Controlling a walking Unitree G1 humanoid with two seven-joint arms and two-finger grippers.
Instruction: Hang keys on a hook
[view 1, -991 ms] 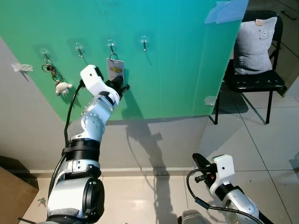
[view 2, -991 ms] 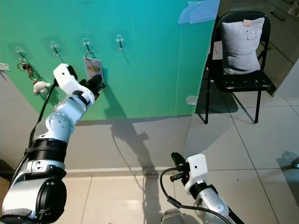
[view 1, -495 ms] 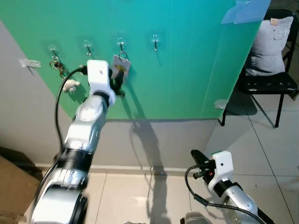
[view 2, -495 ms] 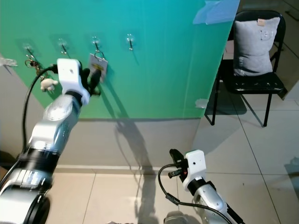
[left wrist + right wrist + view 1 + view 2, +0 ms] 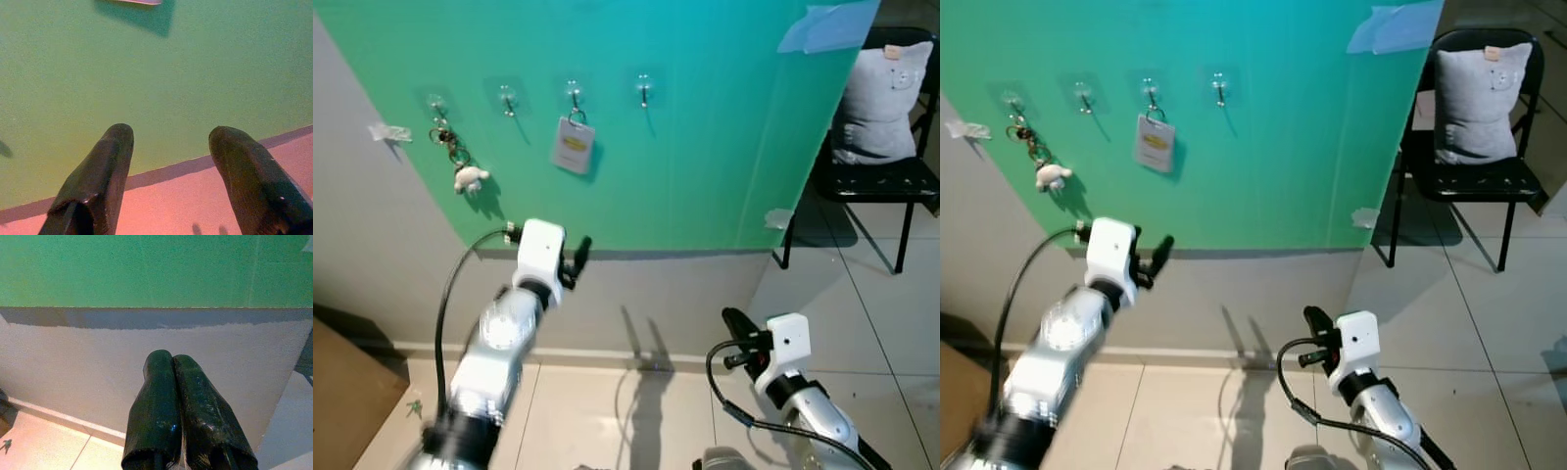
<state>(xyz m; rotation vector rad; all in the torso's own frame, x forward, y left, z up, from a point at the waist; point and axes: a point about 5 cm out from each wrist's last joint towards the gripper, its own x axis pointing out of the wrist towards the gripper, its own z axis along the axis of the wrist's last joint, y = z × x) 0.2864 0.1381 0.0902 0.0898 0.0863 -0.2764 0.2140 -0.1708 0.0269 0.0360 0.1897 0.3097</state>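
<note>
A white tag on a key ring hangs from the third hook on the green wall panel. On the first hook is another key ring with a small white plush. The second hook and fourth hook are bare. My left gripper is open and holds nothing, well below the tag, level with the panel's lower edge. In the left wrist view its fingers stand apart against the green panel. My right gripper hangs low over the floor, shut and holding nothing.
A black folding chair with a grey cushion stands to the right of the panel. A cardboard box sits on the floor at the lower left, a small object beside it. The grey wall meets the tiled floor ahead.
My left arm has dropped down and away from the tag, which stays hanging on the third hook. The right arm has kept its place. The camera shifted slightly.
</note>
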